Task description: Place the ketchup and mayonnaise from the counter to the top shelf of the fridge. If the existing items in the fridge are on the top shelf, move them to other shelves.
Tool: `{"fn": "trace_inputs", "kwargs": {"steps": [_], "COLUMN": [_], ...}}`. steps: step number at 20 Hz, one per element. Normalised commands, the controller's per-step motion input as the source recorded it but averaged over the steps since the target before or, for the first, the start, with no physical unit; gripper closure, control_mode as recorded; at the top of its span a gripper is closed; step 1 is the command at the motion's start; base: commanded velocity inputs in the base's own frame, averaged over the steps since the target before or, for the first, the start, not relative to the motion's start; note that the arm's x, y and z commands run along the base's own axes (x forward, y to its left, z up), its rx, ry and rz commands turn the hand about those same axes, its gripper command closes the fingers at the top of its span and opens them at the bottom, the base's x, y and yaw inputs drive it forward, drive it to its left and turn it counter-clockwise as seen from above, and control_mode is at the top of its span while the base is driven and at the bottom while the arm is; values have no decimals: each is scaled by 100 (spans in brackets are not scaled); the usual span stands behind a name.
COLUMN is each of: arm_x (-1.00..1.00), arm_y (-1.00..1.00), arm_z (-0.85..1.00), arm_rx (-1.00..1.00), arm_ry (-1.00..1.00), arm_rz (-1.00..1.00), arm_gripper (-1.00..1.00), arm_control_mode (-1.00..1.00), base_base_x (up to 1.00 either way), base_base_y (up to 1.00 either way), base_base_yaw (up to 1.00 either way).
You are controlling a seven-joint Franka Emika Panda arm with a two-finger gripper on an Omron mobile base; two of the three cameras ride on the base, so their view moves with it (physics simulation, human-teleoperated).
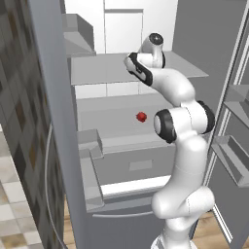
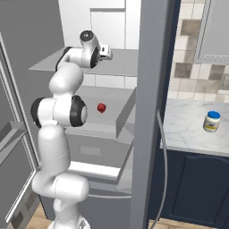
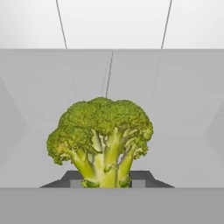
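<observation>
The arm reaches into the open fridge (image 1: pixel 194 29) at the level of the top shelf (image 1: pixel 97 70). In the hand view the broccoli floret (image 3: pixel 101 140) stands upright on its stalk, directly between the two dark finger tips, with the gripper (image 3: pixel 107 180) drawn in narrow about the base of the stalk; the tips appear to bear on it. The floret looks light and somewhat brittle at the crown; the firm stalk is the sound place to hold it, and a moderate squeeze should suffice. The red ball (image 1: pixel 141 116) rests on the shelf below. The mayonnaise (image 2: pixel 212 121) stands on the counter (image 2: pixel 188 129), well apart from the fridge.
</observation>
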Motion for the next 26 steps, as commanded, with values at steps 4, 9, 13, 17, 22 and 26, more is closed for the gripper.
{"fn": "trace_inputs", "kwargs": {"steps": [4,9,13,17,22,26], "arm_x": [-83,-100,-100,-100,-100,-100], "arm_y": [5,14,11,0,0,0], "arm_z": [13,63,74,49,17,-42], "arm_rx": [0,-1,0,2,2,0], "arm_ry": [-40,-53,-11,0,5,5], "arm_rz": [0,0,0,0,0,0], "arm_gripper": [100,100,100,100,100,100], "arm_control_mode": [-100,-100,-100,-100,-100,-100], "base_base_x": [0,0,0,0,0,0], "base_base_y": [0,0,0,0,0,0], "base_base_yaw": [0,0,0,0,0,0]}}
